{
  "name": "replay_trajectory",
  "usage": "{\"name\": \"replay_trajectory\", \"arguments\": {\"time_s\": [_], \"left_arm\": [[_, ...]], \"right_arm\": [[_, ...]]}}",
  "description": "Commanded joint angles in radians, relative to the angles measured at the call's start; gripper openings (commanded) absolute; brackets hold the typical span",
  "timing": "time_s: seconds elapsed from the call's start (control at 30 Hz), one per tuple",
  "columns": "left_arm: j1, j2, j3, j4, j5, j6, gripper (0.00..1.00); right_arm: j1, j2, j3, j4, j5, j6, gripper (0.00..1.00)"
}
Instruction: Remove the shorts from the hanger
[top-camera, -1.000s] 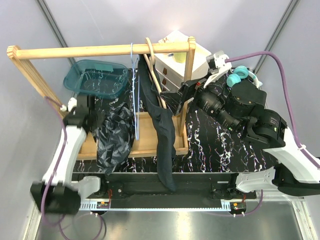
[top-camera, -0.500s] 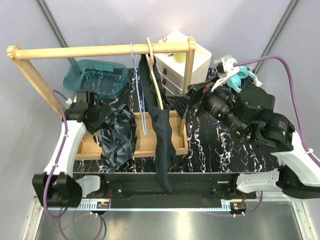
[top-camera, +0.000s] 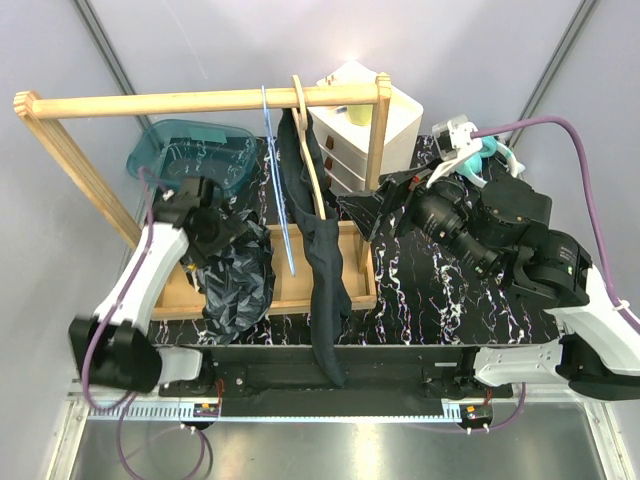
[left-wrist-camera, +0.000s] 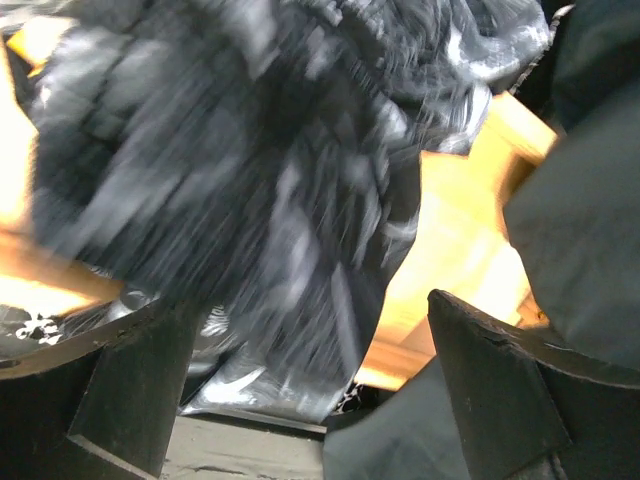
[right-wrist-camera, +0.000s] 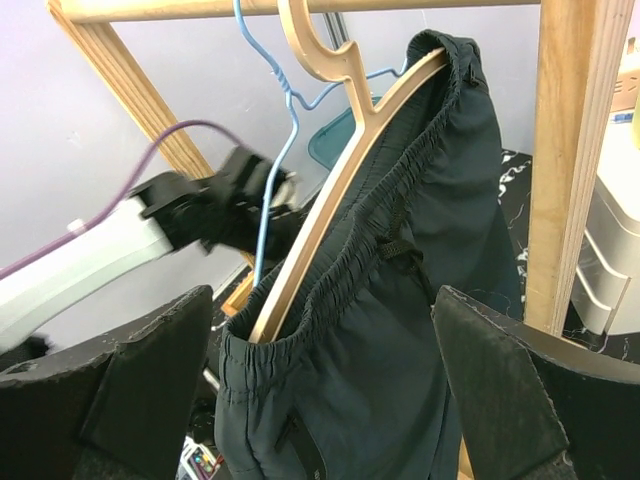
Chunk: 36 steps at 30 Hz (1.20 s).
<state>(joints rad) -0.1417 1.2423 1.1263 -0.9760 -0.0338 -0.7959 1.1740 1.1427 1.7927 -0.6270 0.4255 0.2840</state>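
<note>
Right gripper (right-wrist-camera: 320, 300) stands spread, facing the dark shorts (right-wrist-camera: 420, 300) whose waistband stretches over the wooden hanger (right-wrist-camera: 340, 170) hooked on the rack rail (top-camera: 200, 100), probably lining up a grab. Left gripper (left-wrist-camera: 305, 305), spread too, hovers over crumpled black fabric (left-wrist-camera: 250, 150) below that rail.

Centre frame, dark shorts (top-camera: 322, 250) hang from a wooden hanger (top-camera: 305, 130) on the rail (top-camera: 180, 101), a blue hanger (top-camera: 275, 190) just left. Lower left, the left gripper (top-camera: 215, 225) sits by crumpled black cloth (top-camera: 235, 285).

Matt cloth shorts (right-wrist-camera: 420, 300), hanger (right-wrist-camera: 335, 212) — wood (smooth)
</note>
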Motion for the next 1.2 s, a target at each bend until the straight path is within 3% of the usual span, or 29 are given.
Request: {"name": "replay_trajectory", "arguments": {"time_s": [0.0,0.3,0.57,0.7,0.83,0.9,0.93,1.17], "left_arm": [[-0.007,0.163,0.128,0.020,-0.023,-0.026,0.99],[-0.009,0.423,0.294,0.007,-0.106,-0.029,0.99],[-0.007,0.511,0.254,0.009,-0.196,-0.039,0.99],[-0.007,0.488,0.196,0.060,-0.170,-0.009,0.83],[-0.009,0.418,0.119,0.189,-0.086,0.018,0.37],[-0.007,0.390,0.101,0.200,-0.062,0.020,0.23],[-0.007,0.379,0.101,0.197,-0.060,0.018,0.02],[0.004,0.252,0.193,0.201,-0.037,0.003,0.00]], "right_arm": [[0.007,-0.029,0.007,0.018,0.012,0.027,0.98],[0.007,-0.012,0.069,-0.037,0.108,-0.043,1.00],[0.007,-0.049,0.010,-0.066,0.174,-0.039,1.00],[0.007,-0.043,-0.004,-0.073,0.182,-0.042,1.00],[0.007,-0.031,-0.006,-0.062,0.180,-0.063,1.00],[0.007,-0.023,0.013,-0.060,0.185,-0.080,1.00],[0.007,-0.020,0.020,-0.063,0.185,-0.085,1.00],[0.007,-0.034,0.008,-0.060,0.180,-0.097,1.00]]}}
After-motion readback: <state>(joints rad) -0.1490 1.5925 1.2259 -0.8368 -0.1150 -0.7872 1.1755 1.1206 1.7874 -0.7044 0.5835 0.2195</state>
